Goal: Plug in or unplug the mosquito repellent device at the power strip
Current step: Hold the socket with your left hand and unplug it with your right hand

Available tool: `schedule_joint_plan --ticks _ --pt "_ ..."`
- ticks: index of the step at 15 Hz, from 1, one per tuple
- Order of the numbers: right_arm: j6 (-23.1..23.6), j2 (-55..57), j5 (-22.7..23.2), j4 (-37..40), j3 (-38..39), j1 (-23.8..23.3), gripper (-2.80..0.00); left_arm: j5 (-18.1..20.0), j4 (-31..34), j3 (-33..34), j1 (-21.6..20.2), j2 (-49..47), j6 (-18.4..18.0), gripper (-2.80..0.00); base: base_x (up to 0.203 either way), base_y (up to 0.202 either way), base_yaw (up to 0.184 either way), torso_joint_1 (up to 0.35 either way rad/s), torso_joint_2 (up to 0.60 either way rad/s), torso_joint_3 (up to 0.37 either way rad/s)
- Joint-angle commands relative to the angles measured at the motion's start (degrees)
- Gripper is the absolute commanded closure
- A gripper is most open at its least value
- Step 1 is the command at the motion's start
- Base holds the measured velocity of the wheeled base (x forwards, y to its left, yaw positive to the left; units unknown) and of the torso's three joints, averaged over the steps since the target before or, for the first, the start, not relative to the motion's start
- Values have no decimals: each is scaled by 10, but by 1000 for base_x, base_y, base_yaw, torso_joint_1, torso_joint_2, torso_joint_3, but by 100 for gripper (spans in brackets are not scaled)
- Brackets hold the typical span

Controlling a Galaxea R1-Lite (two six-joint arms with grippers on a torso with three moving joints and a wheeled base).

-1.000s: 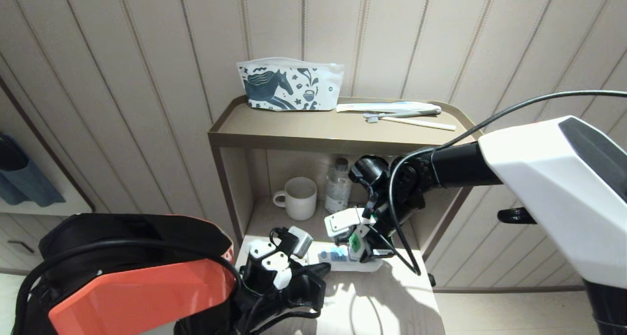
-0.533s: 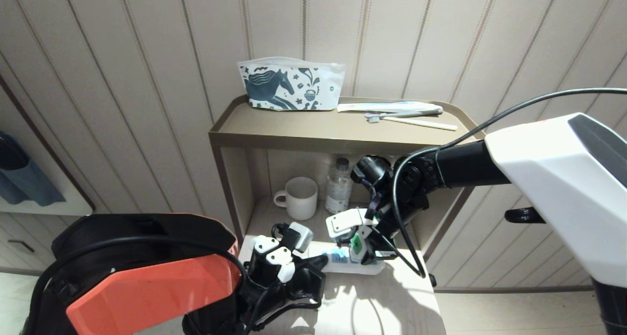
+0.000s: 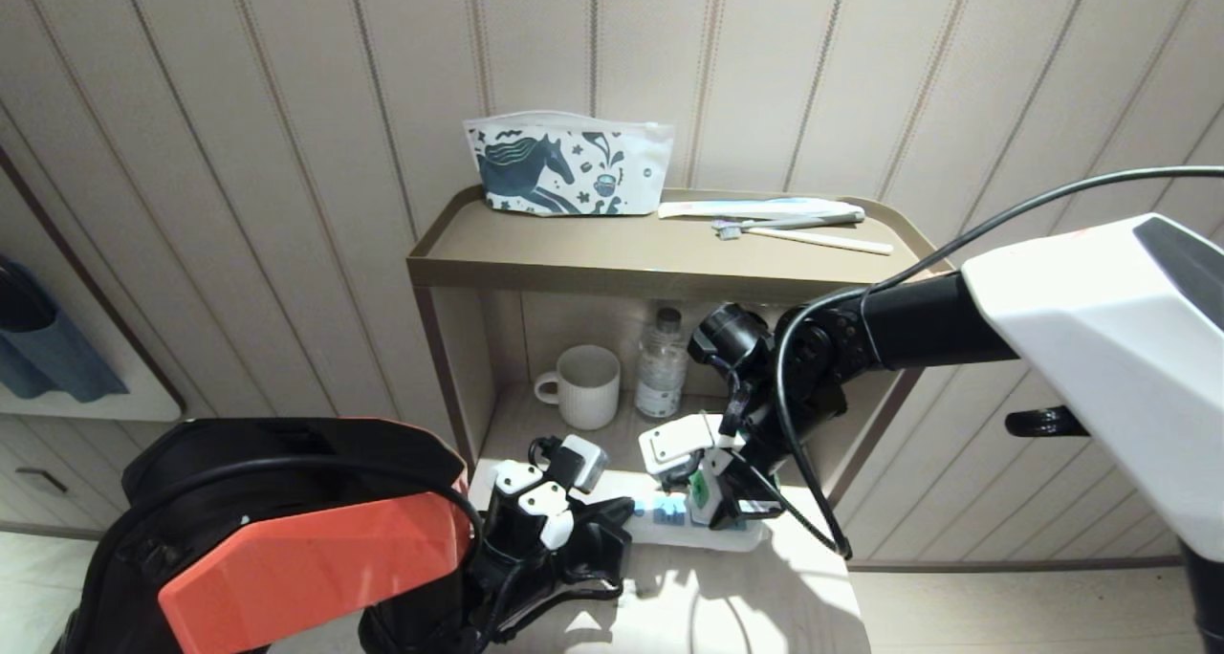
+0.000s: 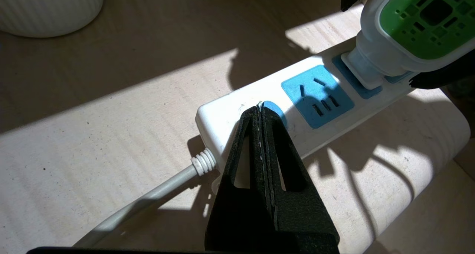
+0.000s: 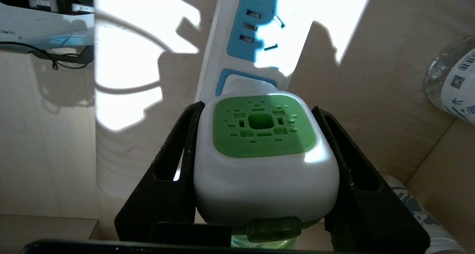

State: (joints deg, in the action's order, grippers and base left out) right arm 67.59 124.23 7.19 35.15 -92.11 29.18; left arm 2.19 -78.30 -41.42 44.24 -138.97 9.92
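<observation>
The mosquito repellent device, white with a green vented top, is clamped between my right gripper's black fingers; it also shows under that arm. Its plug end sits in the middle light-blue socket face of the power strip, which lies flat on the lower shelf. My left gripper is shut, its tips resting on the strip's cord end beside the small blue button. The free socket face lies between the two grippers.
A white ribbed mug and a clear water bottle stand at the back of the lower shelf. A patterned pouch and toothbrush items lie on the top shelf. The strip's pale cord trails off to the left.
The right gripper with the device, and the strip under it, have shifted slightly right and toward the shelf's front. The left arm has moved right along with them.
</observation>
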Motion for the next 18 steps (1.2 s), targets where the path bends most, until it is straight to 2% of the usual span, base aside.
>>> schedule_joint_plan --ticks 1,5,7,12,15,18 --pt "3 -13 5 0 9 0 0 -1 -4 0 0 -3 0 0 0 0 0 0 0 0" --pt "-4 -6 14 -39 19 1 0 -11 -6 4 1 -2 1 0 0 0 0 0 0 0" --pt "-10 -1 37 -66 24 1 0 -11 -7 6 1 0 1 0 0 0 0 0 0 0" --pt "-10 32 38 -74 30 5 0 -12 -8 9 1 -2 4 0 0 0 0 0 0 0" --pt "-9 58 37 -121 41 5 0 -35 -7 9 1 -6 3 0 0 0 0 0 0 0" --pt "-10 65 37 -133 42 5 0 -35 -3 7 1 -10 2 0 0 0 0 0 0 0"
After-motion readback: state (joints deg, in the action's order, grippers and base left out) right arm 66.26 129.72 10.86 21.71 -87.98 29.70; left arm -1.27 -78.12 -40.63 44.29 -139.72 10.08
